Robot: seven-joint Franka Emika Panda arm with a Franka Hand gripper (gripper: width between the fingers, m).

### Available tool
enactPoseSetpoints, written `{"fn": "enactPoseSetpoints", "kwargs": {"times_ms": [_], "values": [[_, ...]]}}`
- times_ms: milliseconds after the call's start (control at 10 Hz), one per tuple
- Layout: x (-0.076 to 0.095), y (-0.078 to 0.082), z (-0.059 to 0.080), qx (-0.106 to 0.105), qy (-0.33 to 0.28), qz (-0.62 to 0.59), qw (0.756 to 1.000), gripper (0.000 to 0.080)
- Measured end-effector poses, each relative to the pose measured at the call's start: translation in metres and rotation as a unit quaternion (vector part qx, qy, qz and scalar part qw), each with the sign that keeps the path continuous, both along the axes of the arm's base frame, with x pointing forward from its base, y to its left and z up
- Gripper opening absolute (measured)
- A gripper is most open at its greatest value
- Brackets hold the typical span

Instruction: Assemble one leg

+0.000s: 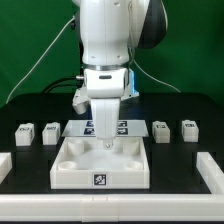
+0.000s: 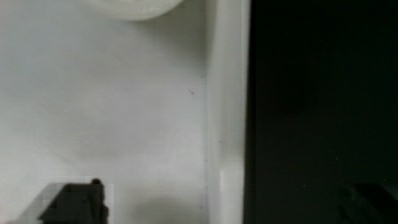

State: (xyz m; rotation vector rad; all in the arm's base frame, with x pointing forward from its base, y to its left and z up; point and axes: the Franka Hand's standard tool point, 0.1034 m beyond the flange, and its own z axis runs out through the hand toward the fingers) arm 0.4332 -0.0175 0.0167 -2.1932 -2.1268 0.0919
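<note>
Hanging low over the large white tray-like piece, the gripper was seen with its jaws spread wide and nothing clasped between them; in the wrist view its two dark fingertips were shown well apart, with the tray's pale rim running between them and the black table lying beyond that rim; no leg was held; all four were found standing on the table in a row, apart from the tray, on either side of the marker board; one leg and a second leg were placed at the exterior view's left; a third leg and a fourth leg were placed at the exterior view's right.
</note>
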Motion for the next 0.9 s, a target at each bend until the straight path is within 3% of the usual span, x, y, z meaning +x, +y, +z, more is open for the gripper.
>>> {"fn": "enactPoseSetpoints", "kwargs": {"times_ms": [300,400,500,600,700,800,900], "values": [[0.0008,0.0005,-0.0006,-0.001,0.000,-0.007,1.000,0.0650],[0.0001,0.0003,-0.0013,0.000,0.001,-0.008,1.000,0.0563],[0.0000,0.0002,-0.0016,0.000,0.001,-0.008,1.000,0.0401],[-0.0001,0.0001,-0.0016,-0.001,0.001,-0.008,1.000,0.0401],[-0.0002,0.0001,-0.0017,-0.001,0.002,-0.008,1.000,0.0226],[-0.0002,0.0000,-0.0018,-0.001,0.002,-0.008,1.000,0.0226],[0.0007,0.0000,-0.0012,-0.001,0.000,-0.008,1.000,0.0064]]}}
